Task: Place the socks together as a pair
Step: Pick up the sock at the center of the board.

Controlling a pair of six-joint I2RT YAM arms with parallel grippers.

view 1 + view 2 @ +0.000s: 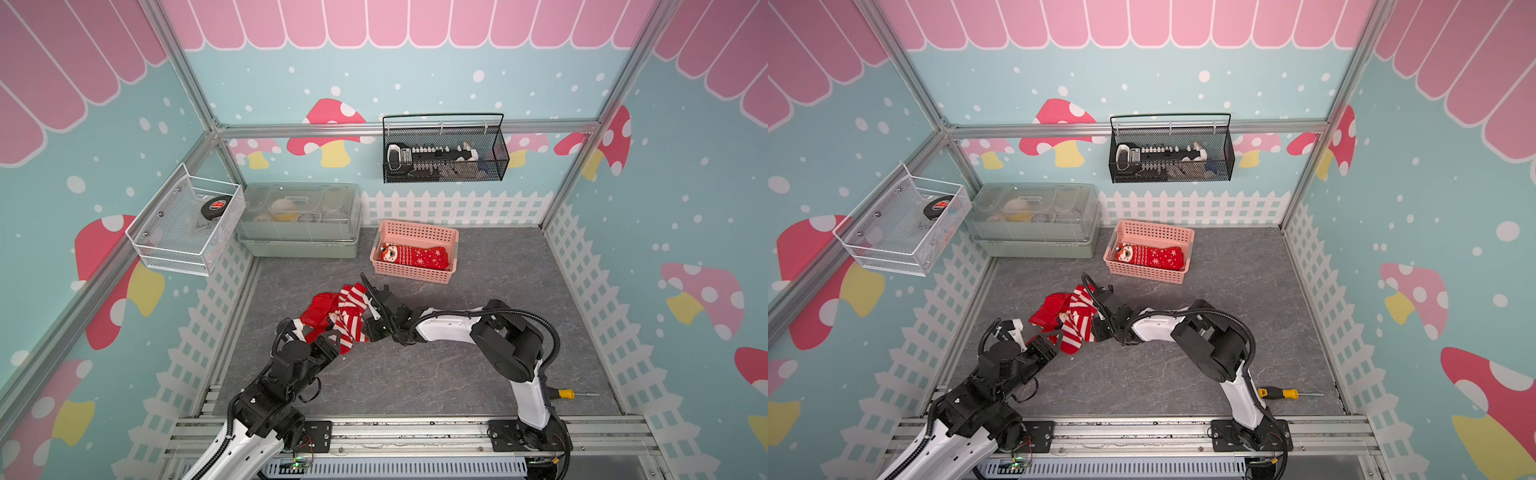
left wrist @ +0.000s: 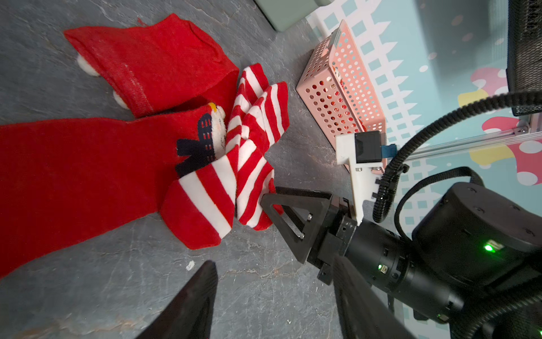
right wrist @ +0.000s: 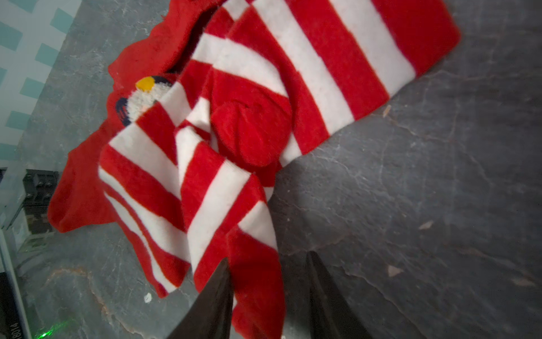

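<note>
- a heap of red socks lies on the grey worktop, left of its middle, between the two arms in both top views.
- in the heap, a plain red sock lies at the far side, and a red sock with a small black-and-white figure runs toward the left arm.
- red-and-white striped cloth is folded over itself on top of them. i cannot tell whether it is one sock or two.
- the right gripper is low at the heap's right edge, its fingers on either side of the striped cloth's red end.
- one finger lies against the cloth, and a sliver of worktop shows between the cloth and the other finger. i cannot tell whether the cloth is pinched.
- the left gripper is released, its fingers part open over bare worktop just beside the heap, with nothing between them.
- one more red sock with white snowflakes and a face lies flat inside the pink basket, which stands behind the heap, apart from it.
- a yellow-handled screwdriver lies on the worktop near the right arm's base.
</note>
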